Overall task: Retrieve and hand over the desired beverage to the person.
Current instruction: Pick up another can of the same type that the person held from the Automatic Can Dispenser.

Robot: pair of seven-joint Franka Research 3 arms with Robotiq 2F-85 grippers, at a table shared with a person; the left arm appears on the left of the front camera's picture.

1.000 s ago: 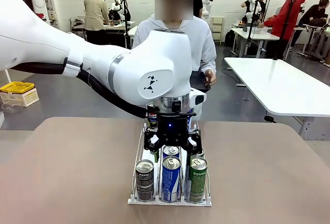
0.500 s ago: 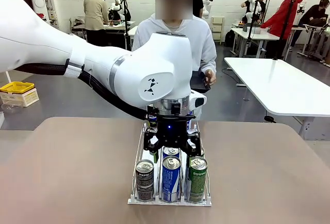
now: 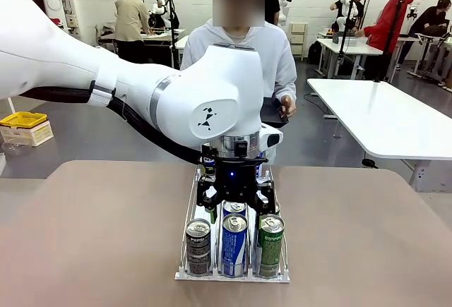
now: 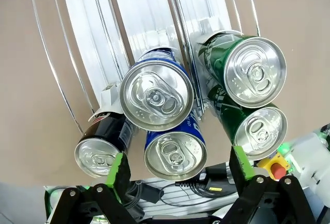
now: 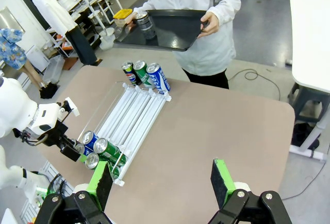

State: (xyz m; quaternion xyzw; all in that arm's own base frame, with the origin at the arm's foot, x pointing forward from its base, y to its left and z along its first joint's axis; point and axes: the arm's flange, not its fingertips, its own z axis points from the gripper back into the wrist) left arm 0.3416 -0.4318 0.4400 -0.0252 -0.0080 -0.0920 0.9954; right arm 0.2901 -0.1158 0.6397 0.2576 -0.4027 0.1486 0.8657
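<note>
Zero items being held | left gripper (image 3: 235, 205) hovering wide open, empty, over blue cans (image 4: 157, 95) in rack (image 3: 212, 277) on counter (image 3: 92, 236) | right gripper (image 5: 162, 175) hanging open, empty | person (image 3: 244, 46) waiting opposite, holding tray (image 5: 175, 28) | grasp, handover pending.

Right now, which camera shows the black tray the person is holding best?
The right wrist view: the black tray shows from above, a can on it. The front view catches one corner beside the left arm.
</note>
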